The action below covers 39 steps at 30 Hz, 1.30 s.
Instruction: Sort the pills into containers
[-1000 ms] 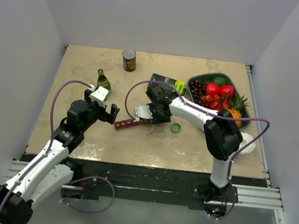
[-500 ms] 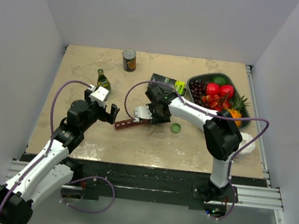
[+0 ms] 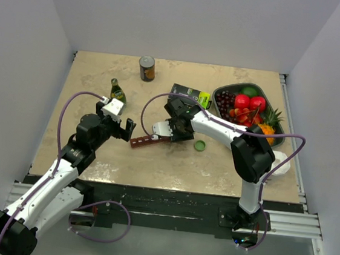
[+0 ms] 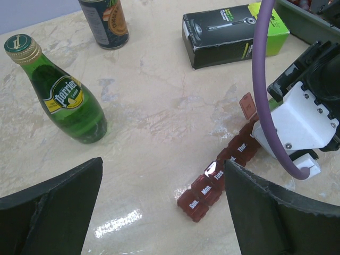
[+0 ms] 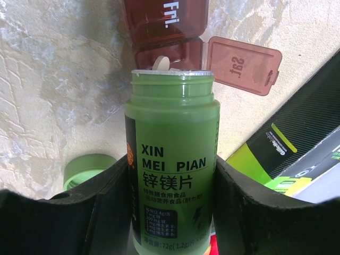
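White left robot arm [image 3: 54,191] and white right robot arm [image 3: 219,126], black joints [image 3: 252,157], looping purple cables [image 4: 258,79], a screw-studded white wrist plate [image 4: 298,123].

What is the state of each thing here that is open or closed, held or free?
Long maroon plastic compartment strip: Sat lid open, Fri lid shut.
Green plastic pill bottle: uncapped, tipped toward the strip, in right gripper.
Round green cap: off, lying loose.
Green glass bottle: upright, capped.
Left gripper: open, empty.

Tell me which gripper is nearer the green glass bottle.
Left. The left gripper hangs open close on the near side of the green glass bottle; the right gripper, holding the pill bottle, is farther off to its right, over the maroon containers.
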Tool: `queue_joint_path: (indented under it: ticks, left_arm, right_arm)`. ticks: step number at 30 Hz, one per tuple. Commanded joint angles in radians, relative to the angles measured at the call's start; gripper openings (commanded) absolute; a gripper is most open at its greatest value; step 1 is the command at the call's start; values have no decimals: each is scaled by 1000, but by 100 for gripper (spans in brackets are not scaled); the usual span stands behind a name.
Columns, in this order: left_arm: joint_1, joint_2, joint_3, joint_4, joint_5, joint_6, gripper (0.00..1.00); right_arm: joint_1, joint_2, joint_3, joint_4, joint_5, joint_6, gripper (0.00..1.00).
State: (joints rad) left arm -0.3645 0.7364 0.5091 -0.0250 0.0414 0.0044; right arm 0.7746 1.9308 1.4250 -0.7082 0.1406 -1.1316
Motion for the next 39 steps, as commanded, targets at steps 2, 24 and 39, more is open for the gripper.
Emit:
queue_joint_path:
  ticks: [2, 24, 39]
  left_arm:
    - [6, -8, 22, 27, 8, 17, 100]
    - [6, -8, 22, 27, 6, 19, 100]
    - [6, -8, 20, 27, 8, 17, 100]
  right_arm:
    - [11, 2, 41, -8, 33, -19, 3]
    - [26, 10, 46, -2, 56, -22, 3]
    - [26, 10, 40, -2, -1, 18, 3]
